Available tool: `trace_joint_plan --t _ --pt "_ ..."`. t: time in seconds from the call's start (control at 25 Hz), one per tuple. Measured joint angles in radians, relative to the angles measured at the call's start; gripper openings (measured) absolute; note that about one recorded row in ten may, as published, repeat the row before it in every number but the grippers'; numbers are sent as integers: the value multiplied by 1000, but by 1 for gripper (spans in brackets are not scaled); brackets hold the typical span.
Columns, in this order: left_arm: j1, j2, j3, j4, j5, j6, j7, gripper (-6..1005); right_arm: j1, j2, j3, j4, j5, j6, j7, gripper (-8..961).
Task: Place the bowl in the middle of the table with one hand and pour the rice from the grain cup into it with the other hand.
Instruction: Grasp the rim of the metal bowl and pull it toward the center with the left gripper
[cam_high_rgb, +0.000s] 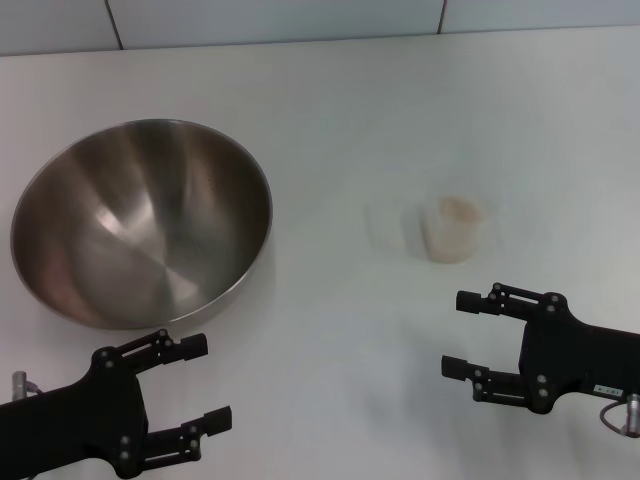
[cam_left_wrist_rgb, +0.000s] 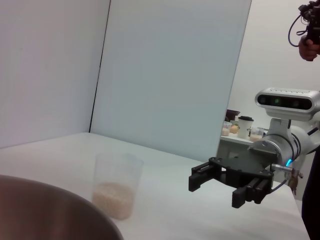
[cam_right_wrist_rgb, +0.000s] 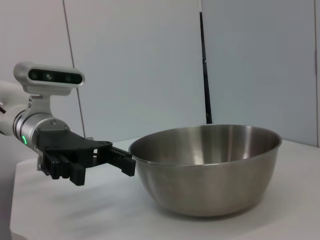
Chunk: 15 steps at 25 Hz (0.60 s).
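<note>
Head view gives us one bowl (cam_high_rgb: 140, 220) at the table's (cam_high_rgb: 400, 120) left, one grain cup (cam_high_rgb: 455, 229) of rice (cam_high_rgb: 458, 210) right of centre — two grippers, left (cam_high_rgb: 200, 385) and right (cam_high_rgb: 462, 334), both spread, holding nothing.

Count, head view: 1 bowl (cam_high_rgb: 140, 220), steel, on the bench (cam_high_rgb: 400, 110). 1 grain cup (cam_high_rgb: 453, 228), clear plastic, w/ 1 small heap of rice (cam_left_wrist_rgb: 114, 199) inside. 2 grippers: left gripper (cam_high_rgb: 200, 385) and right gripper (cam_high_rgb: 458, 335), each w/ 2 fingers spread apart, nothing between them. 1 bench total. No 2nd bowl or cup on it.
</note>
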<state>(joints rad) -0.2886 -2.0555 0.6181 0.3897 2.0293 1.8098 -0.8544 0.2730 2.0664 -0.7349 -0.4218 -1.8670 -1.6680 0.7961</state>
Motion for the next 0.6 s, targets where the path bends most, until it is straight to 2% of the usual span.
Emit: trace_joint_plan --t 0.6 --pt "6 -2 3 0 0 1 3 800 0 0 -4 0 0 1 0 763"
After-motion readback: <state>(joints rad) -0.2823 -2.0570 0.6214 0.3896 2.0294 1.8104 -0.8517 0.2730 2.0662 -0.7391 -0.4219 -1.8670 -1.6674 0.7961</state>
